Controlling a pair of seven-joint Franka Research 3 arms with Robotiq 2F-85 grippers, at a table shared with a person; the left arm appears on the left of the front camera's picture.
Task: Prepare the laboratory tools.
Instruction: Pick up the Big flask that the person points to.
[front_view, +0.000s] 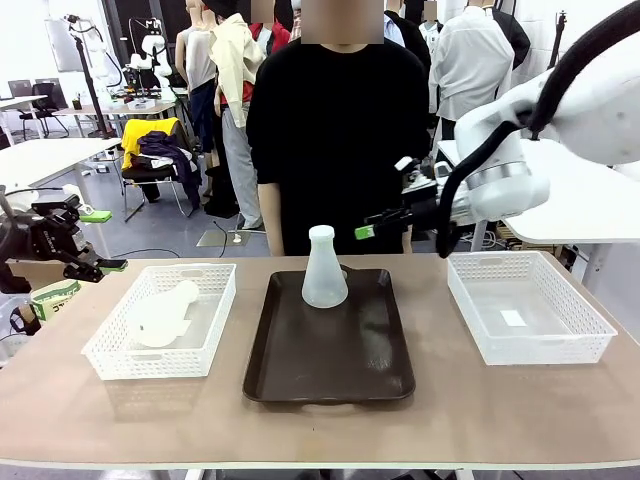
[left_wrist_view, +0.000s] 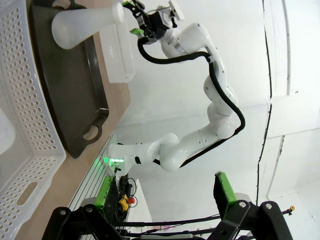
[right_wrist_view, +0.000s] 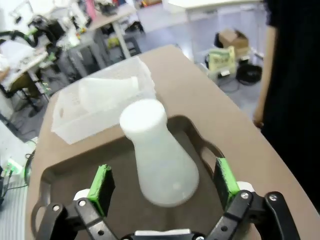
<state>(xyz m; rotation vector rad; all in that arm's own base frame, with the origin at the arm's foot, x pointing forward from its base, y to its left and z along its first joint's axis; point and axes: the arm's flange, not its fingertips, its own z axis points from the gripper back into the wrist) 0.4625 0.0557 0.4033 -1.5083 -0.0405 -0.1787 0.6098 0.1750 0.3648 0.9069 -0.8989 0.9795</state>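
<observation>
Bright, even room light; soft, blurry right-wrist view.

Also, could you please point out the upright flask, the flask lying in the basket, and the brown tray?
upright flask (front_view: 324, 282), front view, on its wide lower body.
lying flask (front_view: 158, 318), front view, on its wide body.
brown tray (front_view: 330, 360), front view, on its bare floor.
</observation>
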